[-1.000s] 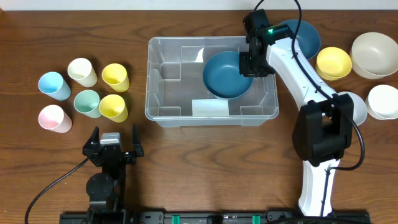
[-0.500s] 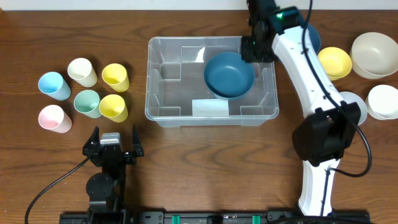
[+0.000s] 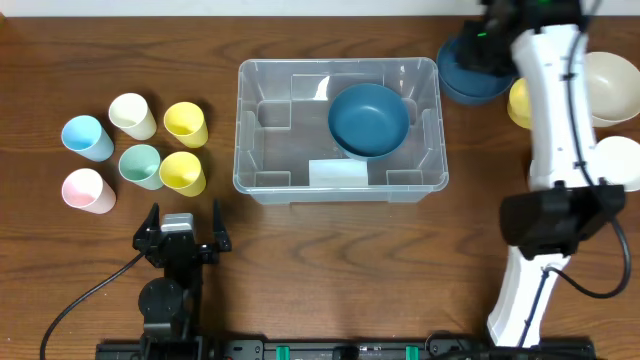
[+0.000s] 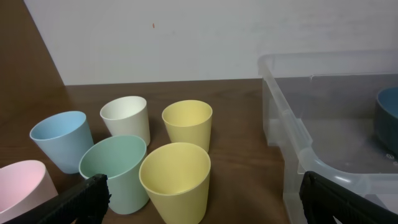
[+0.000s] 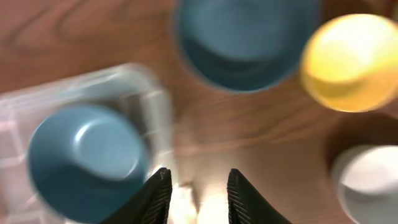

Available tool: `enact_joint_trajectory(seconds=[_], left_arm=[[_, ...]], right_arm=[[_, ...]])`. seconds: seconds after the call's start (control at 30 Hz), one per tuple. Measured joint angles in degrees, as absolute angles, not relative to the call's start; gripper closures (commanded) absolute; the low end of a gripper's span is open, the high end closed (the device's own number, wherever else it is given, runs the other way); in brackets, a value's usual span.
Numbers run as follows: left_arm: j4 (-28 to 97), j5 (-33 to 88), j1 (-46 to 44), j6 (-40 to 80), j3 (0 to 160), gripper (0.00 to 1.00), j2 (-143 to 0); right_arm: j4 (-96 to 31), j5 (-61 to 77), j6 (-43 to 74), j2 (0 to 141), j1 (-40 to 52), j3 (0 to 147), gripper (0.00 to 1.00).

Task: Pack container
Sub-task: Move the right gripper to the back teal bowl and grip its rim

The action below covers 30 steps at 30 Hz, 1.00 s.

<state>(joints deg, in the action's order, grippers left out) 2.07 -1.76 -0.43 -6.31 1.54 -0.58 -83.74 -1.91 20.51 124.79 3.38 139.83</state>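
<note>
Clear container: 1 blue bowl inside | cups: 6 | left fingers spread, empty | right fingers parted, empty

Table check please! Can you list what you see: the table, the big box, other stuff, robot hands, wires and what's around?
Surface: brown wooden table, no spills seen.
Job's things: clear container holding one blue bowl.
Clutter: six cups left of the container; second blue bowl, yellow bowl and white bowls on its right.
Grippers: left gripper open, empty, near the cups; right gripper jaws apart, empty, over the table by the container's corner.
Cables: black cable on the table's near left.
Surroundings: white wall.
</note>
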Motion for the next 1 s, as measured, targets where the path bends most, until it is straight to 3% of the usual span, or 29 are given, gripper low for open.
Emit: enact_joint_trajectory(seconds=[0.2,0.67,1.0], left_arm=[[2.1,-1.8,-0.4,-6.3,1.5,0.02,-0.6],[2.1,-1.7,-0.4,-6.3,1.5,0.02,-0.6],[2.1,-1.7,-0.4,-6.3,1.5,0.02,-0.6]], right_arm=[[-82.1,-2.2,23.9,125.9,-1.3,139.8,0.69],[-79.0,-4.9,40.3,141.3,-1.5,139.5,0.69],[-78.5,-5.1,45.0,143.7,-2.9,139.3,0.68]])
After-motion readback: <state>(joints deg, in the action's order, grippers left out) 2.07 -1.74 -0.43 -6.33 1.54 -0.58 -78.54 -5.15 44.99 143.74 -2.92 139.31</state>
